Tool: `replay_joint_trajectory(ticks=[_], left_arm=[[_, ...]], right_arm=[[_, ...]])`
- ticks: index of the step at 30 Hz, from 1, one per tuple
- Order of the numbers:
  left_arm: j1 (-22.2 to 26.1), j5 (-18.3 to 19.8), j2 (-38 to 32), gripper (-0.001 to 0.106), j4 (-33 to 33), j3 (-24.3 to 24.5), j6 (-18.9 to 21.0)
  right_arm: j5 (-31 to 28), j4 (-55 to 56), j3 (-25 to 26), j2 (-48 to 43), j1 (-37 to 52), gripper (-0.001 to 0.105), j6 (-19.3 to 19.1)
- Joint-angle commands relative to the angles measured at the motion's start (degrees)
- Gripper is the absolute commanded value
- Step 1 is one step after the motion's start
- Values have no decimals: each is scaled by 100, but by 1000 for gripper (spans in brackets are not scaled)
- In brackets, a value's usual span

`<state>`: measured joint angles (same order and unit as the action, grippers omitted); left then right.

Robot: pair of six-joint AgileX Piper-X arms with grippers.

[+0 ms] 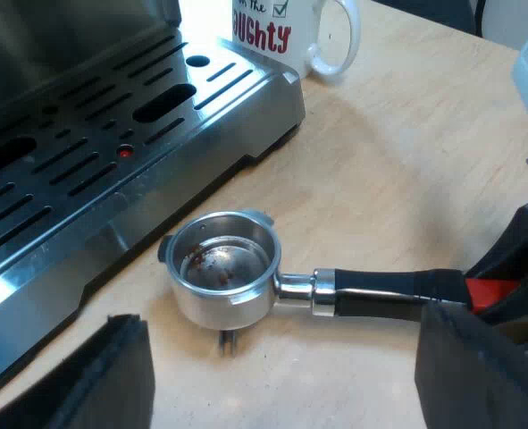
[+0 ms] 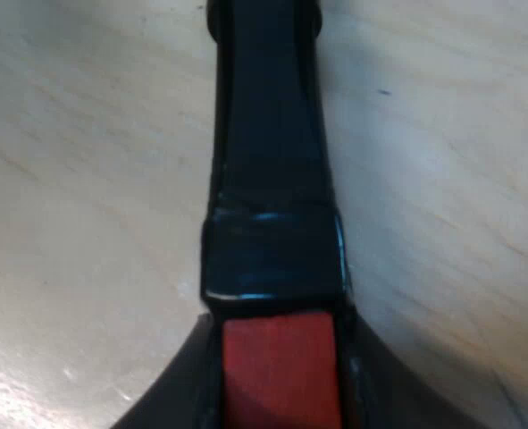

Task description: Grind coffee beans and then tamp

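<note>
The metal holder lies on the wooden table just off the espresso machine's drip tray. Its basket is open upward with brown coffee traces inside. Its dark handle runs away from the basket to a red end. My right gripper is at that red end, with black fingers on both sides of it. Seen close in the right wrist view, the handle and red end sit tight between my right gripper fingers. My left gripper hangs open over the holder, with nothing between its fingers.
A white mug with red lettering stands on the table by the drip tray's corner. The slotted metal drip tray has a small red dot. Bare wooden tabletop lies between the mug and the holder.
</note>
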<state>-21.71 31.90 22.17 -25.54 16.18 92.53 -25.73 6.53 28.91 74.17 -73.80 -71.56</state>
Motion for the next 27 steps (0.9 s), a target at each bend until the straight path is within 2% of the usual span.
replay_joint_trajectory(ticks=[1, 4, 7, 8, 9, 11, 17, 18, 27], left_arm=[[-11, -52, -53, 63, 7, -4, -46], [-11, -52, -53, 63, 7, -4, -46], [-11, -52, -53, 63, 7, -4, -46], [-11, -52, -53, 63, 7, -4, -46], [-11, -52, -53, 63, 7, -4, -46], [-11, -52, -53, 63, 7, -4, -46], [-11, -52, -53, 63, 7, -4, -46], [-11, -52, -53, 63, 7, -4, -46], [-11, -40, -53, 63, 7, -4, -46]], right_arm=[[113, -169, 49, 49, 31, 0, -59], [148, -156, 49, 66, 31, 4, -59], [159, -129, 49, 66, 31, 28, -59], [161, -103, 49, 66, 31, 40, -59], [161, -90, 49, 66, 31, 44, -59], [160, 32, 49, 66, 31, 66, -59], [240, 565, 69, 5, 31, 68, -59], [344, 918, 126, -98, 31, 68, -59], [365, 1760, 411, -584, 31, 68, -59]])
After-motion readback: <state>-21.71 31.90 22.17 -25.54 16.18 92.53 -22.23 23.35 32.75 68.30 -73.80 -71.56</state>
